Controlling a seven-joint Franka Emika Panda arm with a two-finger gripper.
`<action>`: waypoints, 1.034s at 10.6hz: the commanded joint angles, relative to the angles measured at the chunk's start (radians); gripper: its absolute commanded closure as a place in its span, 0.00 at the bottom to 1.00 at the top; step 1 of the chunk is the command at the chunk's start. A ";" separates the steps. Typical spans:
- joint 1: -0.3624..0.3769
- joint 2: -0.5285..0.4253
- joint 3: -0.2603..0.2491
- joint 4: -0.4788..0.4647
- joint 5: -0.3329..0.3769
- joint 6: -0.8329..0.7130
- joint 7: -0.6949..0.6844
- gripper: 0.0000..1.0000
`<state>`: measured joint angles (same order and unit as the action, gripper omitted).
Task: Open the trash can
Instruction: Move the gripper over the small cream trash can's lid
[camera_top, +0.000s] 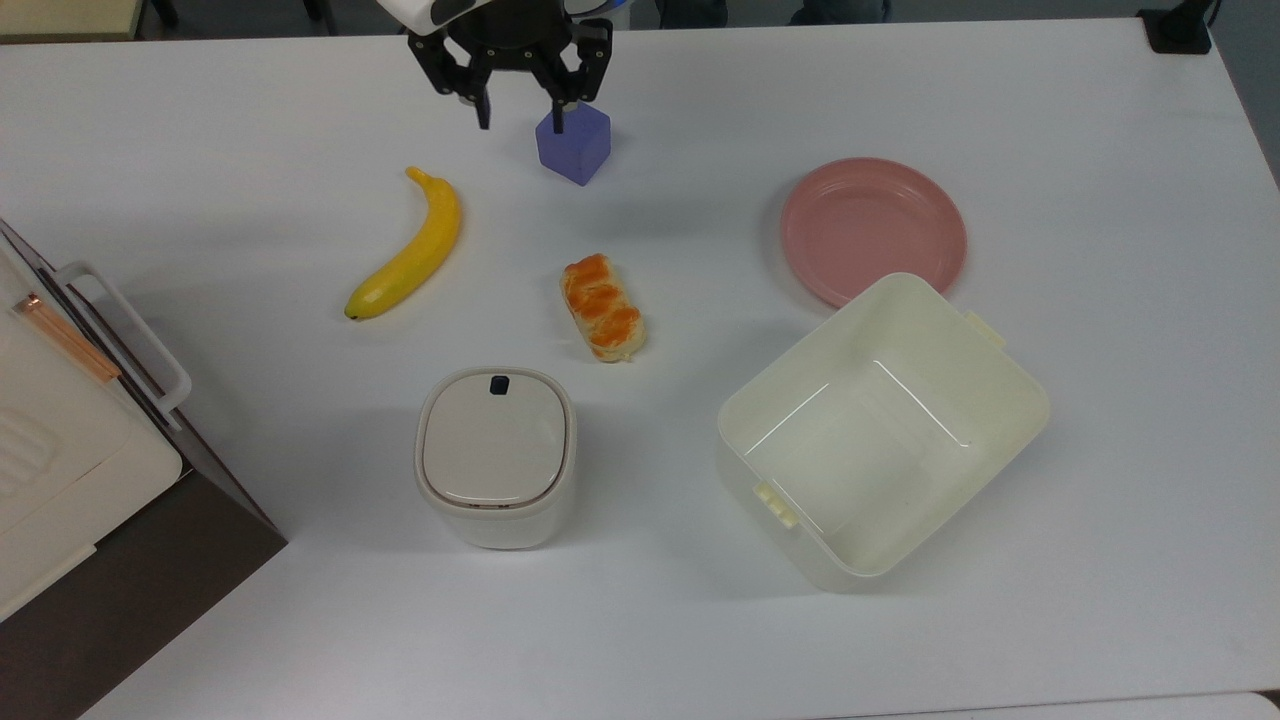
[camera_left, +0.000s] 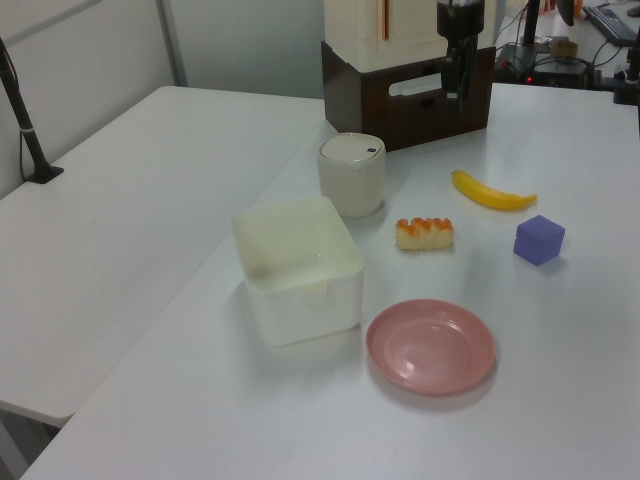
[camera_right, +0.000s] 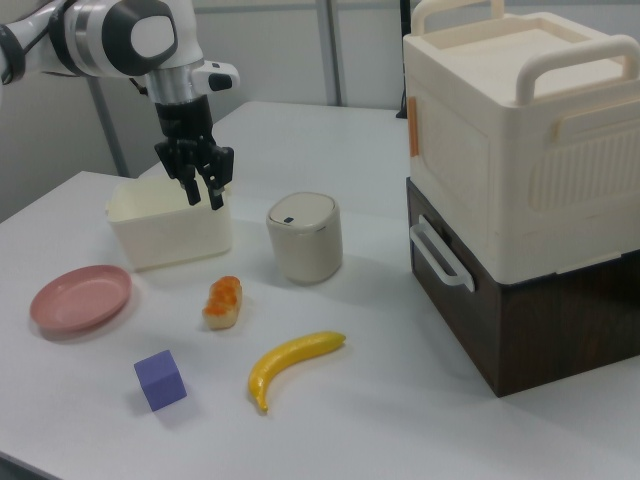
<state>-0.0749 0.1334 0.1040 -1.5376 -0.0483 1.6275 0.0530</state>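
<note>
The trash can (camera_top: 495, 455) is a small white rounded-square bin with its flat lid down and a black button (camera_top: 497, 384) near the lid's far edge. It stands at the top view's lower middle, and also appears in the left view (camera_left: 352, 175) and the right view (camera_right: 304, 237). My gripper (camera_top: 521, 115) hangs high over the table's far edge in the top view, well away from the bin. It is open with a narrowed gap and nothing between its fingers. In the right view the gripper (camera_right: 203, 195) hovers in front of the cream tub.
A banana (camera_top: 410, 250), a glazed bread roll (camera_top: 603, 306) and a purple cube (camera_top: 574, 145) lie between gripper and bin. A pink plate (camera_top: 872, 228) and a lidless cream tub (camera_top: 880, 430) sit to the top view's right. A white appliance on a brown box (camera_top: 80, 480) fills the lower left.
</note>
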 joint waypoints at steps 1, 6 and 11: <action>0.004 0.003 0.003 -0.015 0.008 0.023 -0.012 1.00; -0.003 0.049 0.002 -0.012 0.012 0.274 -0.062 1.00; -0.005 0.193 -0.001 -0.010 -0.022 0.599 -0.050 1.00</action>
<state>-0.0756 0.2925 0.1050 -1.5400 -0.0516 2.1185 0.0171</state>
